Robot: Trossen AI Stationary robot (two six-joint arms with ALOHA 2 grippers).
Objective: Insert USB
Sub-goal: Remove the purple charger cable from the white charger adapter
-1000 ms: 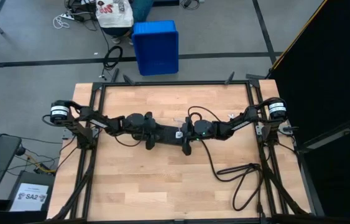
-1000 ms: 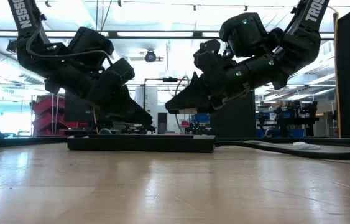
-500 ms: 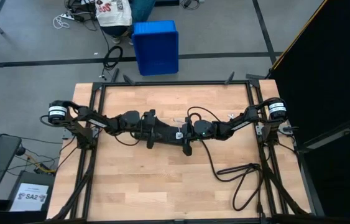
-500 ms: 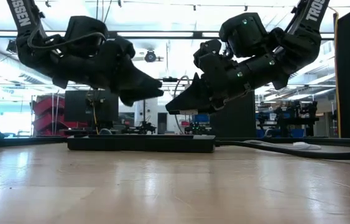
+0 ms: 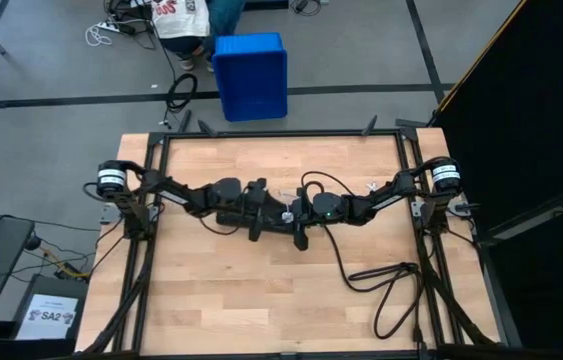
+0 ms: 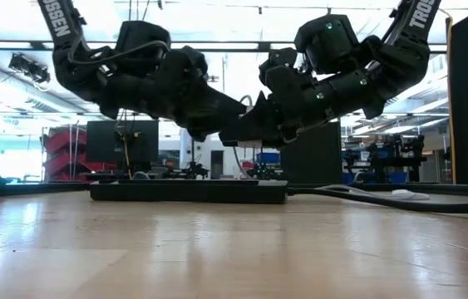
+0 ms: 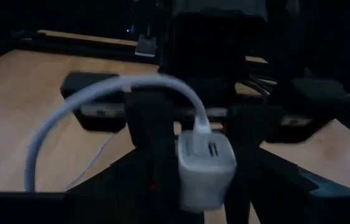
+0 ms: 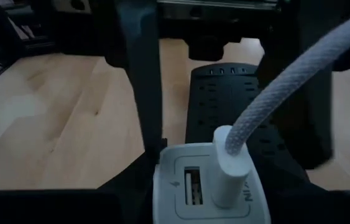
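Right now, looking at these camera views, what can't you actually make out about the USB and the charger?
- Far end of the USB: left wrist view, cut off by the picture's lower edge.
- Which gripper holds the white charger: high and low views, both grippers' dark bodies overlap it.
- Power strip sockets: low view, seen edge-on.
- Charger's plug prongs: both wrist views, turned away.

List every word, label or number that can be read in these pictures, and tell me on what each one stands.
"TROSSEN", only partly in frame: on both arm links at the top of the low view, left arm and right arm.
"SA2": on the white label on the floor, left of the table.
Marking on the white charger beside the plugged-in white cable: too blurred to read.
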